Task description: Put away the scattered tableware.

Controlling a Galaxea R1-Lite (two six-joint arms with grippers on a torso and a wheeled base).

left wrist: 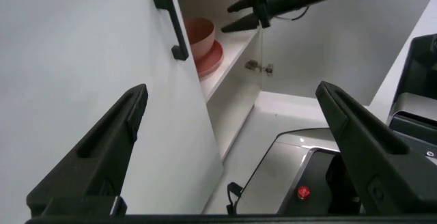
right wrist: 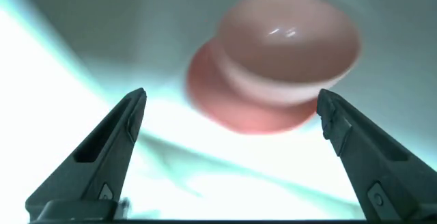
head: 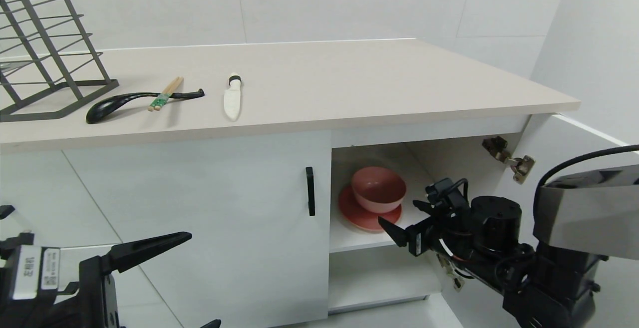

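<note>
Tableware lies in two places. On the pale, matte surface, a glossy black ladle with a curved handle lies near the front edge. A pair of wooden chopsticks with green-banded ends rests across that handle. A short white knife with a black collar lies a little apart from them, toward the robot's right. Inside the cabinet below, a smooth pink bowl sits upright on a round, darker pink plate, both on the upper shelf.

A dark wire rack stands at the surface's far left, against a wall of large, plain, light tiles. The cabinet fronts are flat white. The closed door carries a slim black bar handle, while the right door is swung wide, its metal hinge bare.

The right hand hovers at the shelf's front edge, just before the plate, with its black tapered fingers spread wide and holding nothing. The left hand hangs low before the closed door, likewise spread wide and empty. The surface's front lip overhangs the opening, and a lower shelf lies beneath.
</note>
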